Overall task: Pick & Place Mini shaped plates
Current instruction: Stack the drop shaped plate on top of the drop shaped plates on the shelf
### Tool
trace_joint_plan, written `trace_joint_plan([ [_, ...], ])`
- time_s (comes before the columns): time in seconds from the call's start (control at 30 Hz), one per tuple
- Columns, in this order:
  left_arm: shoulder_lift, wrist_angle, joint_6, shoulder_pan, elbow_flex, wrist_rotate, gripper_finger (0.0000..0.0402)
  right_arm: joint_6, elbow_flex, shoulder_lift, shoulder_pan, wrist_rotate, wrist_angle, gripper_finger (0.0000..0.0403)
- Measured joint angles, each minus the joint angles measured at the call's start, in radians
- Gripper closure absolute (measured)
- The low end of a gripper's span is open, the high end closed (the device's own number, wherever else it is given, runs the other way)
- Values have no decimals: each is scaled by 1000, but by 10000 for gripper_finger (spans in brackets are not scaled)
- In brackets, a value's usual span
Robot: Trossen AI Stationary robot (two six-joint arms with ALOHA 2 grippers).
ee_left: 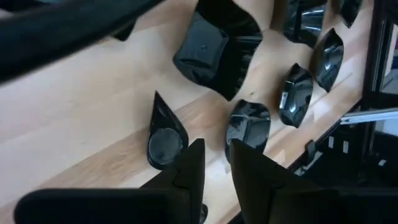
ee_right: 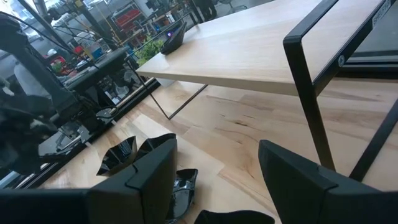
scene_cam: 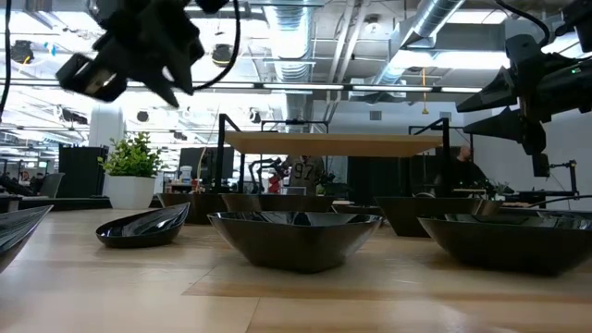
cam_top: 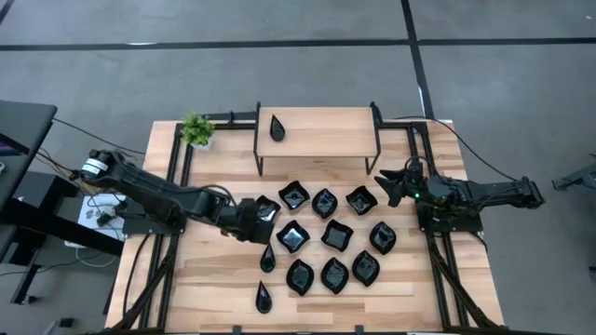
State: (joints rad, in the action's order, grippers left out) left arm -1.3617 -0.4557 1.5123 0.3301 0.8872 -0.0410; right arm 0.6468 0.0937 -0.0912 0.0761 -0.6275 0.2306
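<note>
black fingers of the left gripper (ee_left: 216, 163) stand narrowly parted and empty above a teardrop plate (ee_left: 164, 138) on the tabletop (cam_top: 214, 279). the right gripper (cam_top: 389, 186) waits by the shelf's right leg, fingers wide apart, holding nothing. one teardrop plate (cam_top: 277, 127) already sits on the raised wooden shelf (cam_top: 326, 130). the remaining plates (cam_top: 331, 237) (wavy squares, leaf ovals and two more teardrops) lie grouped below it, so i judge the task barely begun. a green plant (cam_top: 196, 129) stands beside the shelf.
</note>
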Motion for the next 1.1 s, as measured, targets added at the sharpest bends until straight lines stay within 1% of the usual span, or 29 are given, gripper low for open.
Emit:
trace_joint_plan([
  [0.17, 0, 43, 88, 40, -71, 1, 325, 0, 0, 0, 0, 2, 0, 182],
  [0.3, 0, 119, 102, 82, -106, -10, 323, 0, 0, 0, 0, 2, 0, 182],
  [0.4, -4, 188, 103, 101, -130, -43, 310, 0, 0, 0, 0, 2, 0, 182],
  [0.53, -55, 210, 116, 101, -132, -47, 277, 0, 0, 0, 0, 2, 0, 182],
  [0.67, -145, 281, 116, 101, -132, -8, 244, 0, 0, 0, 0, 3, 0, 182],
  [0.77, -184, 298, 136, 101, -133, 3, 227, 0, 0, 0, -1, 3, 0, 182],
  [0.93, -190, 302, 145, 101, -133, 4, 214, 0, 0, 0, -1, 2, 0, 182],
  [1.1, -218, 301, 118, 100, -131, 4, 217, 0, 0, 0, -1, 3, 0, 182],
])
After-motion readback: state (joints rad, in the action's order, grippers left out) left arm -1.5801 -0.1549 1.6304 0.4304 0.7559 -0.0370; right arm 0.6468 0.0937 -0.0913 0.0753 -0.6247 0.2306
